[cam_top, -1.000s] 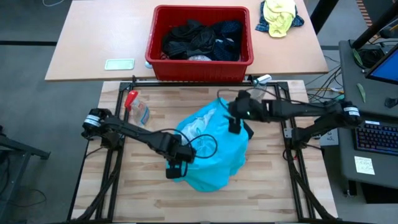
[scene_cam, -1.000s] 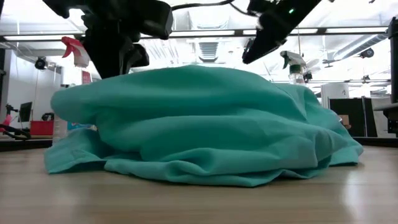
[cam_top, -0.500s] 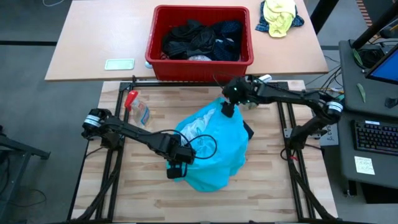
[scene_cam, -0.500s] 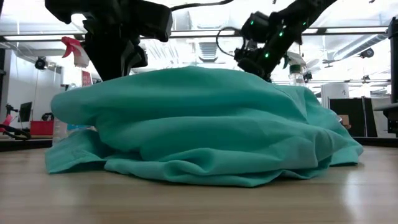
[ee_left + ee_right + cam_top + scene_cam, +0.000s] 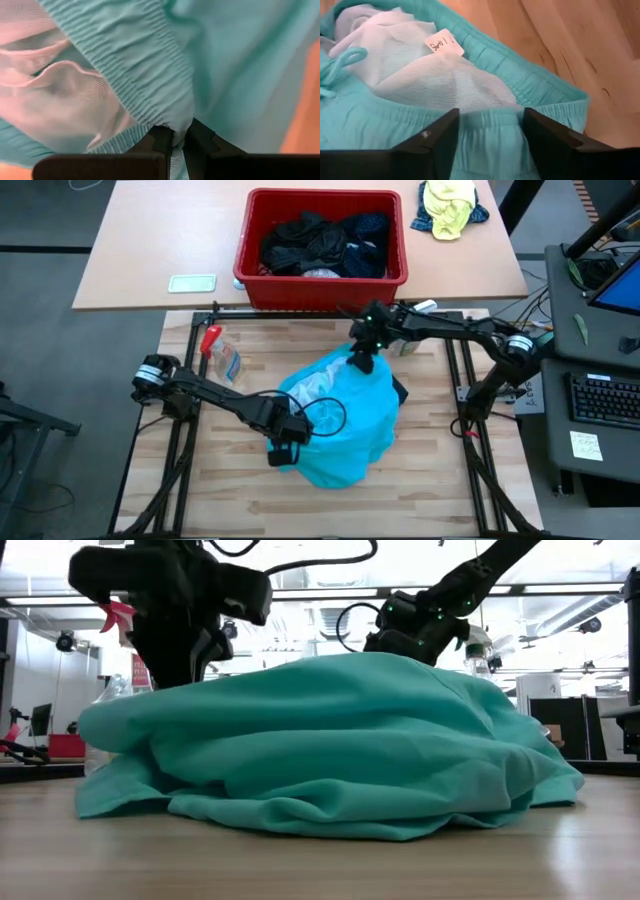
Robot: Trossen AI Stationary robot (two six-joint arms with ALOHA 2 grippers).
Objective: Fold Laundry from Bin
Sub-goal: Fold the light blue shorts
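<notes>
Here the turquoise garment (image 5: 340,418) lay heaped at centre frame on the wooden surface (image 5: 440,480), the left gripper (image 5: 175,145) pinching its elastic waistband with jaws nearly shut. The right gripper (image 5: 490,125), jaws wide astride the waistband at the heap's upper edge, probably ought to close squarely on that hem, away from the mesh lining (image 5: 445,80), so both could spread it flat. The bin (image 5: 322,292) waited at top centre.

The left gripper (image 5: 178,142) is pinching the gathered elastic waistband (image 5: 145,75) of a bright turquoise garment (image 5: 240,65), its two dark fingers (image 5: 161,141) sitting closed together with a thin fold of the ribbed band rising between them. White mesh lining (image 5: 65,100) is showing beside the band. A strip of wooden table (image 5: 305,115) is showing along one edge.
</notes>
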